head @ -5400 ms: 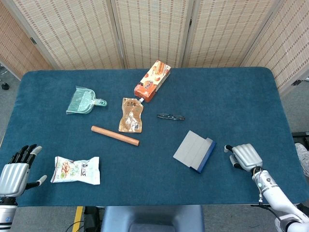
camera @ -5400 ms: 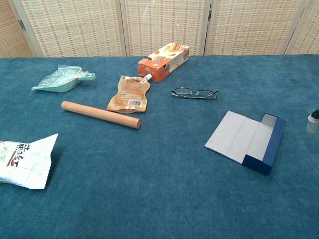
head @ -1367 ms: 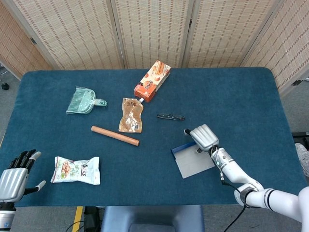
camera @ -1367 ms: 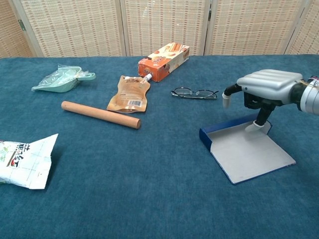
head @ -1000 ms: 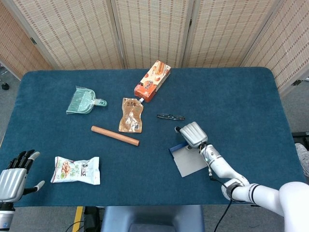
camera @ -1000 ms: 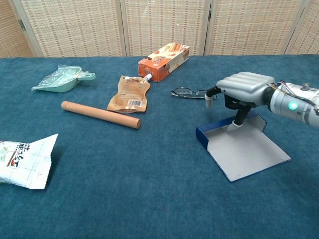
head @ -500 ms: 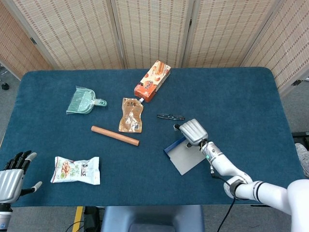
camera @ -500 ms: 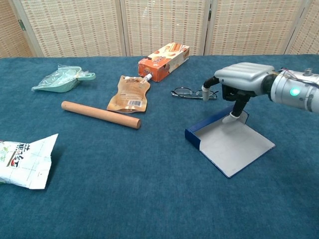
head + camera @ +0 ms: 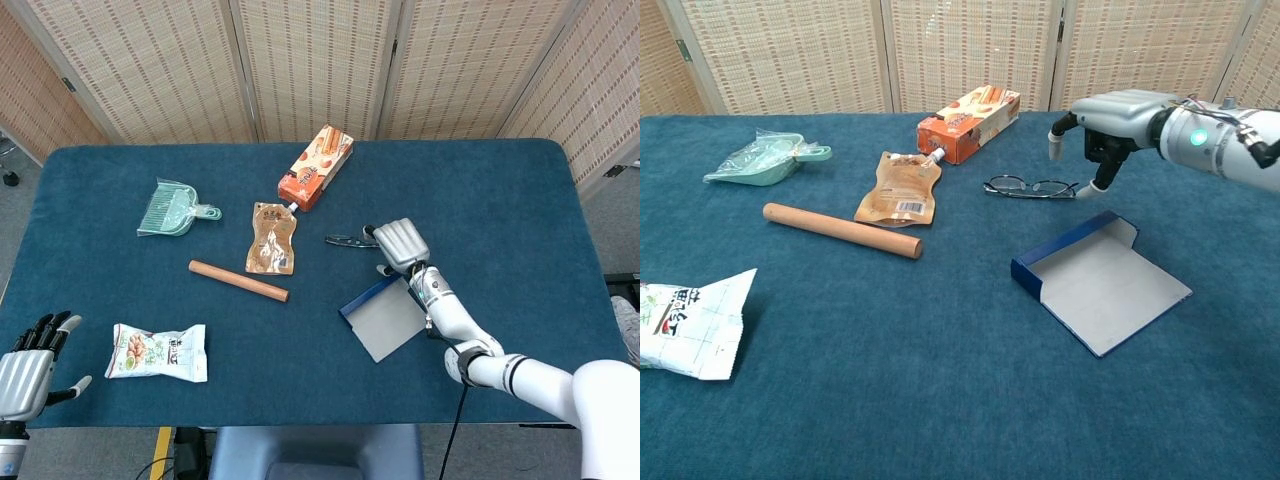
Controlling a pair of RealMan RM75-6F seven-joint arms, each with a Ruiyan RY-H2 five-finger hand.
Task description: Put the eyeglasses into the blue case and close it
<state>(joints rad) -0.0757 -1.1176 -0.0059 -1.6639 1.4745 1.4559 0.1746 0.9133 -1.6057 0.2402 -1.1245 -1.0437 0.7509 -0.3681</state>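
Note:
The eyeglasses (image 9: 349, 241) (image 9: 1030, 187) lie folded flat on the blue cloth, mid-table. Just in front of them, a little to the right, the blue case (image 9: 385, 318) (image 9: 1102, 281) lies open, its grey inside facing up. My right hand (image 9: 400, 244) (image 9: 1112, 120) hovers over the right end of the glasses, thumb apart from the down-curled fingers, holding nothing. One fingertip (image 9: 1095, 187) reaches down close to the right end of the frame. My left hand (image 9: 26, 364) is off the table's front left corner, fingers spread, empty.
An orange snack box (image 9: 316, 166) (image 9: 970, 124) and a brown pouch (image 9: 271, 238) (image 9: 900, 188) lie left of the glasses. A wooden rod (image 9: 238, 280) (image 9: 842, 230), a green dustpan (image 9: 172, 208) (image 9: 765, 157) and a snack bag (image 9: 158, 351) (image 9: 685, 320) lie further left.
My right hand has let go of the case wall, risen and moved back to the glasses' right end. Earlier it turned and dragged the open case to the left.

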